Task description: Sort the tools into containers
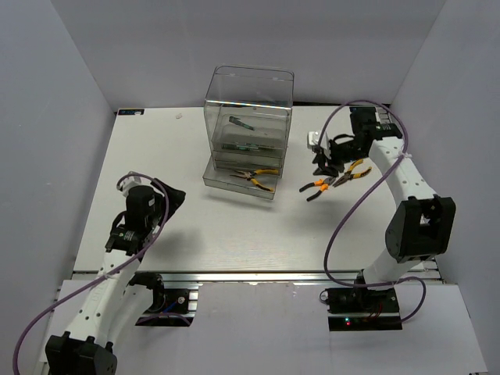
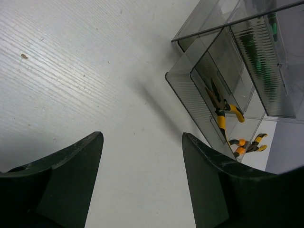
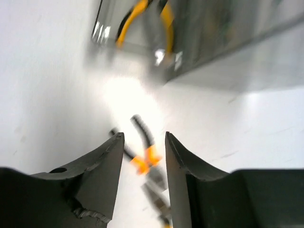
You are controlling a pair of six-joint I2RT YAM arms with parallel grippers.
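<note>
Toward the upper middle of the overhead view stands the clear cabinet (image 1: 248, 86). Its bottom drawer (image 1: 219, 181) juts forward and holds one pair of yellow-handled pliers (image 1: 256, 176). A slim dark tool (image 1: 240, 123) lies in a higher drawer. To the right of the cabinet, two more pairs of pliers lie on the white table (image 1: 234, 234): one pair (image 1: 319, 186) just under the right gripper (image 1: 323, 166), the other (image 1: 355, 172) close beside it.

Only the overhead view shows both arms at once. The left gripper (image 1: 173, 205) is well apart from the cabinet, at the lower left.

The left wrist view shows its fingers spread wide over bare table, holding nothing. The open drawer sits in its upper right corner, with the pliers visible through the ribbed wall.

The right wrist view is blurred. Its fingers (image 3: 111, 156) stand apart and clamp nothing. Black-and-orange pliers lie on the table in the gap between them, and yellow handles show in the drawer at the top of the frame.
</note>
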